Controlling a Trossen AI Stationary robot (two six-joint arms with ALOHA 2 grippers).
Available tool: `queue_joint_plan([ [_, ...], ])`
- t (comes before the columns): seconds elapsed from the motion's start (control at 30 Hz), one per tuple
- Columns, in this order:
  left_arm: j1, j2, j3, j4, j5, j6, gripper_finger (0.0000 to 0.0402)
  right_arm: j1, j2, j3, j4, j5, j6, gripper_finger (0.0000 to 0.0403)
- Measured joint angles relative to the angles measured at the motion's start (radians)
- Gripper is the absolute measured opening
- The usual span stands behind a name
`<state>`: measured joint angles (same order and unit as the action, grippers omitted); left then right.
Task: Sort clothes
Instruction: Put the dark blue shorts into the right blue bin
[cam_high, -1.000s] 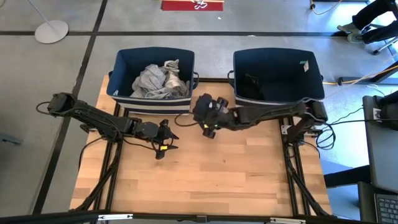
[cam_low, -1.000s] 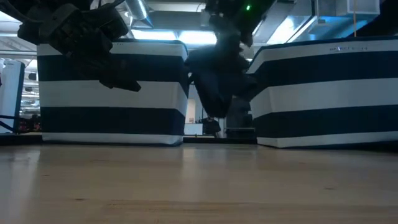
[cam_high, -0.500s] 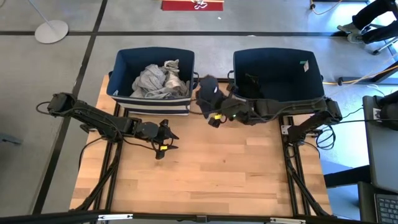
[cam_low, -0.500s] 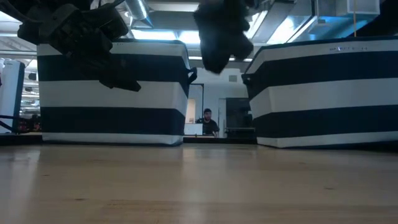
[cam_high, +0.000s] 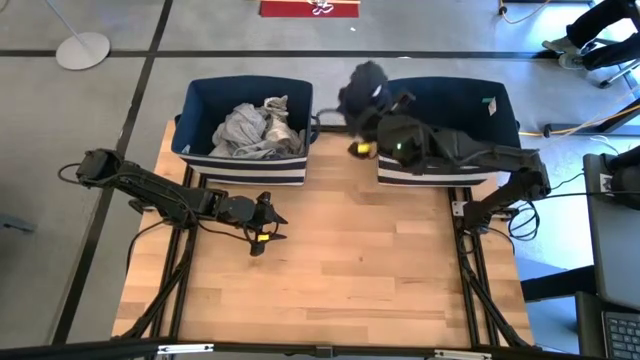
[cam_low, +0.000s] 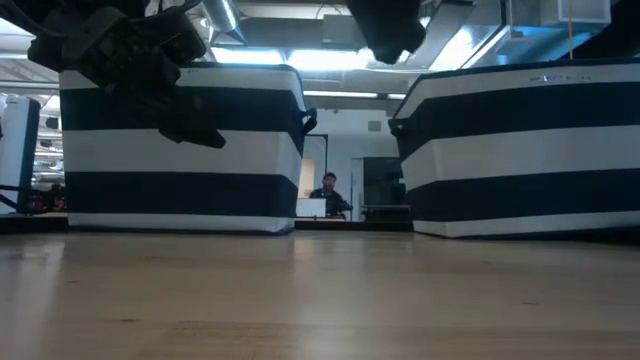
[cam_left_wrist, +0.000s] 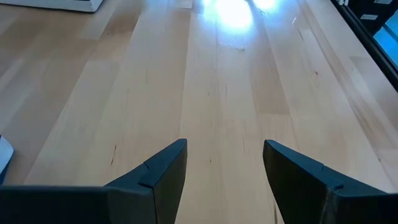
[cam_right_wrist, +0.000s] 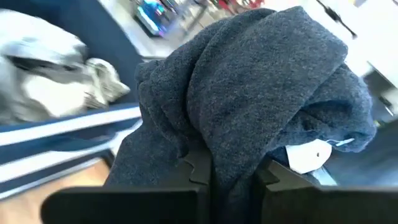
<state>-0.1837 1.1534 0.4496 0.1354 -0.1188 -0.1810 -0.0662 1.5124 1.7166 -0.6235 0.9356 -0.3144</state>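
Note:
A dark navy garment hangs bunched in the air over the gap between the two bins, by the right bin's far-left corner, with my right gripper shut on it. In the low view the garment shows at the top, above the bins' rims. Light grey and white clothes lie heaped in the left bin. A dark piece lies in the right bin. My left gripper waits open above the table's left half, nothing between its fingers. My right gripper pinches a bunched fold of the dark garment between its two fingers, several layers thick. The fingers come nearly level from the table's near side. The garment bulges past the fingertips with its white tag showing, lifted clear of table and bins.
Both navy bins with striped bases stand side by side at the table's far edge. The bare wooden tabletop stretches in front of them. In the room beyond, a person shows between the bins.
My right gripper has risen from above the table between the bins and gone toward the far edge and slightly right, tipping up toward level. The dark garment has gone with it, lifted from below the bins' rims to above them.

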Motion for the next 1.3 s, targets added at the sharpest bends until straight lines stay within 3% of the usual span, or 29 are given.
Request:
queue_joint_plan([
  [0.23, 0.0, 0.0, 0.0, -0.015, 0.0, 0.0, 0.02, -0.164, -0.002, 0.069, -0.24, -0.022, 0.14, 0.004],
  [0.47, 0.0, 0.0, 0.0, -0.021, 0.0, 0.001, 0.02, -0.376, -0.005, 0.067, -0.485, -0.162, 0.323, 0.004],
  [0.77, 0.0, 0.0, 0.0, -0.023, 0.0, 0.001, 0.02, -0.548, -0.007, -0.082, -0.48, -0.348, 0.375, 0.004],
  [1.3, 0.0, 0.0, 0.0, -0.028, 0.0, 0.005, 0.02, -0.622, -0.006, -0.324, -0.435, -0.419, 0.44, 0.0042],
])
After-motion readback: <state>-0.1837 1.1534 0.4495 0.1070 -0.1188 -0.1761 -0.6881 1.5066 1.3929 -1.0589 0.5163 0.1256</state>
